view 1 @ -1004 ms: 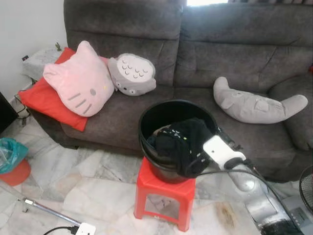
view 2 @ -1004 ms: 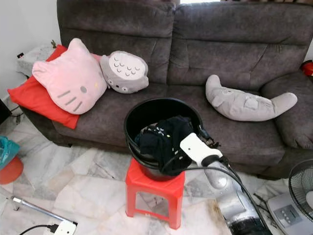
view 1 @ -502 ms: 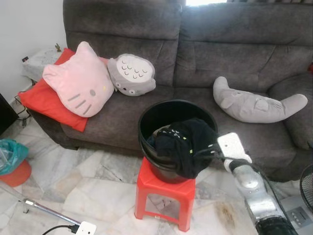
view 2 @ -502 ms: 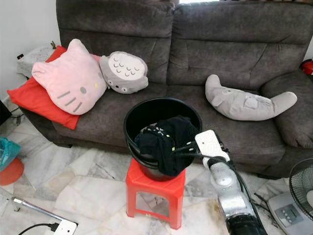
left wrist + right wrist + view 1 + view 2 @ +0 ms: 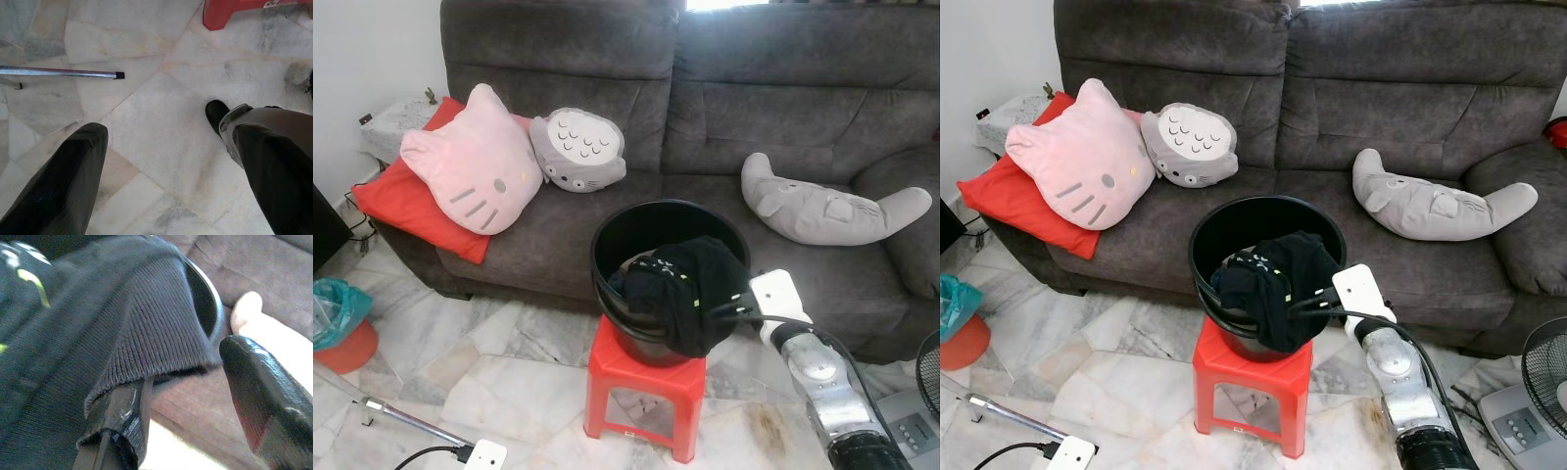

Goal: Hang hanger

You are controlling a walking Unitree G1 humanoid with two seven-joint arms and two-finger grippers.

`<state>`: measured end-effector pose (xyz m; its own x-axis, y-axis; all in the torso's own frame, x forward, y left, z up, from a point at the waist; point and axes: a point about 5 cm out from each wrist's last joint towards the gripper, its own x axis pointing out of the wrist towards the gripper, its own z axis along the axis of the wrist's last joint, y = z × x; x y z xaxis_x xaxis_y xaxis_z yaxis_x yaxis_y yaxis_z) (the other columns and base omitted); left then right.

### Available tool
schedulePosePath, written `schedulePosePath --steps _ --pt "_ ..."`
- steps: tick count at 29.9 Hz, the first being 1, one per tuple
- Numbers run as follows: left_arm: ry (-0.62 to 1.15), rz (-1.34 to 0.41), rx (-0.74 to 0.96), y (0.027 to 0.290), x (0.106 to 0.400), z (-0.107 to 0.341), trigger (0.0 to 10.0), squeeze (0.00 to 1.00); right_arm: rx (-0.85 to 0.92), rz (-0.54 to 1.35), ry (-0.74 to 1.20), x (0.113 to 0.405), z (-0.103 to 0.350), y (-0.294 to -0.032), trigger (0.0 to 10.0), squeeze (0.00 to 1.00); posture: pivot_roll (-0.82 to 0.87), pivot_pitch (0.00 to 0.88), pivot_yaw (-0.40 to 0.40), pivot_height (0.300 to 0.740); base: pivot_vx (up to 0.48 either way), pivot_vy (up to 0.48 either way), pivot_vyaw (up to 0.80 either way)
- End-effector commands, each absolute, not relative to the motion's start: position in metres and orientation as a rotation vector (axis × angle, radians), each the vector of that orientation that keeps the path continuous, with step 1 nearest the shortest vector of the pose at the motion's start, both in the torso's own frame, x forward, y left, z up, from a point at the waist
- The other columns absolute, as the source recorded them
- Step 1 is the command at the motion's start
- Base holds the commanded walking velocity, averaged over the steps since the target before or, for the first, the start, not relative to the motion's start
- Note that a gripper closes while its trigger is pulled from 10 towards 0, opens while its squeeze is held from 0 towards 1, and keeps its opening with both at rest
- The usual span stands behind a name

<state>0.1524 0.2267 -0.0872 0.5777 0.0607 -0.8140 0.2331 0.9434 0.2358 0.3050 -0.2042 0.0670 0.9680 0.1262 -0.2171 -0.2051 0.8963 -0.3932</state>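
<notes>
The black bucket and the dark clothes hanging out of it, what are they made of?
The bucket looks like smooth, slightly shiny plastic; light glints along its rim. The dark clothes look like knitted fabric: the right wrist view shows fine ribbed rows. The right claw is at the cloth, fingers apart.
</notes>
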Motion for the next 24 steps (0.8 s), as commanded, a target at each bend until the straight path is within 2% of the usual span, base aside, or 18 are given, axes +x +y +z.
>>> schedulePosePath --steps 1,4,10,11,13,24 --pt "0.947 -0.106 0.356 0.227 0.154 -0.087 10.0 0.0 -0.443 0.183 0.168 0.306 0.071 -0.205 10.0 0.0 -0.13 0.0 0.037 0.74 0.0 0.0 0.0" --pt "0.946 -0.108 0.355 0.226 0.154 -0.087 10.0 0.0 -0.539 0.205 0.157 0.306 0.074 -0.209 10.0 0.0 -0.14 0.0 0.039 0.74 0.0 0.0 0.0" --pt "0.943 -0.112 0.354 0.225 0.154 -0.087 10.0 0.0 -0.622 0.219 0.154 0.307 0.076 -0.218 10.0 0.0 -0.14 0.0 0.04 0.74 0.0 0.0 0.0" --pt "0.941 -0.112 0.353 0.225 0.155 -0.086 10.0 0.0 -0.71 0.231 0.154 0.307 0.077 -0.222 10.0 0.0 -0.14 0.0 0.04 0.74 0.0 0.0 0.0" --pt "0.937 -0.112 0.353 0.225 0.155 -0.086 10.0 0.0 -0.777 0.248 0.156 0.309 0.079 -0.226 10.0 0.0 -0.13 0.0 0.042 0.74 0.0 0.0 0.0" --pt "0.919 -0.105 0.356 0.227 0.159 -0.084 10.0 0.0 -0.75 0.212 0.142 0.315 0.087 -0.238 10.0 0.0 -0.13 0.0 0.045 0.74 0.0 0.0 0.0"
